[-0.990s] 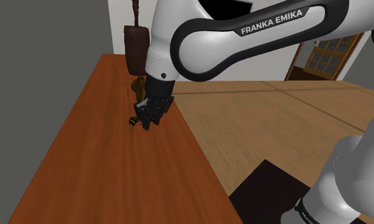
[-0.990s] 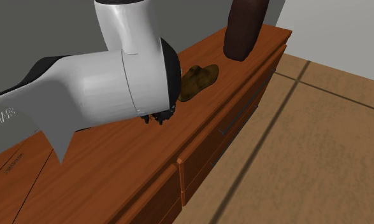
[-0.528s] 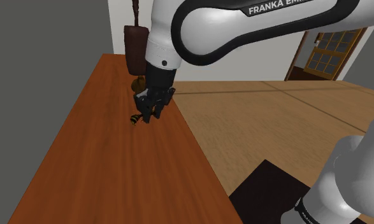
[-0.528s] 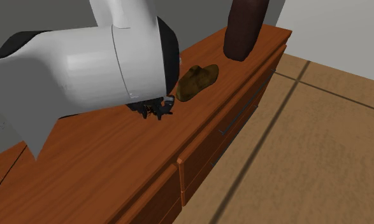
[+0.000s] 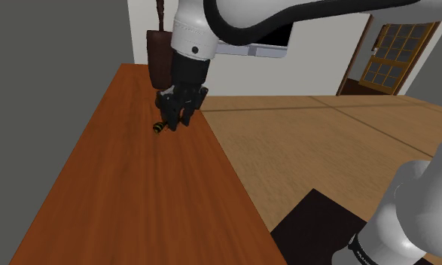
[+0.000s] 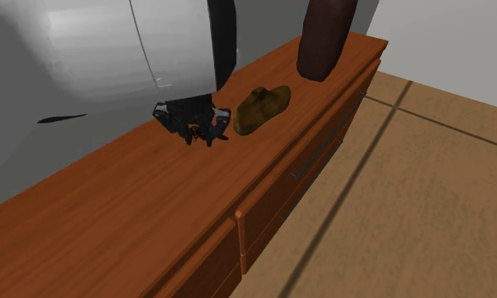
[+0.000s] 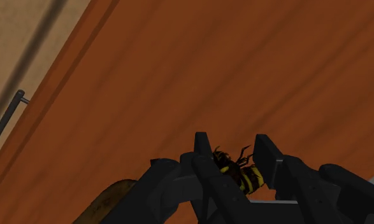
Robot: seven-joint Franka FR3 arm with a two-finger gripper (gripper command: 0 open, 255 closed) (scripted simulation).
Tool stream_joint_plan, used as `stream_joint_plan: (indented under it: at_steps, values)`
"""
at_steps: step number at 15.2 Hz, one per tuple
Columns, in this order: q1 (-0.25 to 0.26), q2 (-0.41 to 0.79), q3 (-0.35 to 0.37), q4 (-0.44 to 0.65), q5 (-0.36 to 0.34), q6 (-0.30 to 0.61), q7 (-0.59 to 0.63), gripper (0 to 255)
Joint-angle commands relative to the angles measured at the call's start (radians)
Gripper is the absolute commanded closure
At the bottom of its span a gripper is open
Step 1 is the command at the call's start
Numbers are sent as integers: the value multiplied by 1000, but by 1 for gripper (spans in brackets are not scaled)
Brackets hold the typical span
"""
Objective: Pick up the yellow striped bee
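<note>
Wrist view: bee (image 7: 241, 176) inside pincer (image 7: 232, 145) clasp

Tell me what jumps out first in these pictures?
The big white arm looms over a reddish wooden dresser. Its black gripper clasps a tiny yellow-and-black striped bee between its fingers. Nearby on the dresser sit a brown hat and a tall dark brown object.

Flat, even render light. White arm (image 5: 234, 22) brightly lit in shoulder view, greyer in second exterior view. Wood top (image 5: 136, 188) warm mid-tone; grey wall (image 5: 53, 68) dim. Wrist view darker: gripper (image 7: 232, 145) near-black, bee (image 7: 241, 175) shaded between its fingers (image 7: 268, 156)
</note>
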Motion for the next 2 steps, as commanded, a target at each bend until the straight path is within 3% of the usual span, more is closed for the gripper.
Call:
stream_joint_plan:
  at_steps: [1, 2]
  values:
    - [0, -2, -1, 12, 1, -14, -1, 255]
    - [0, -1, -1, 12, 1, -14, -1, 255]
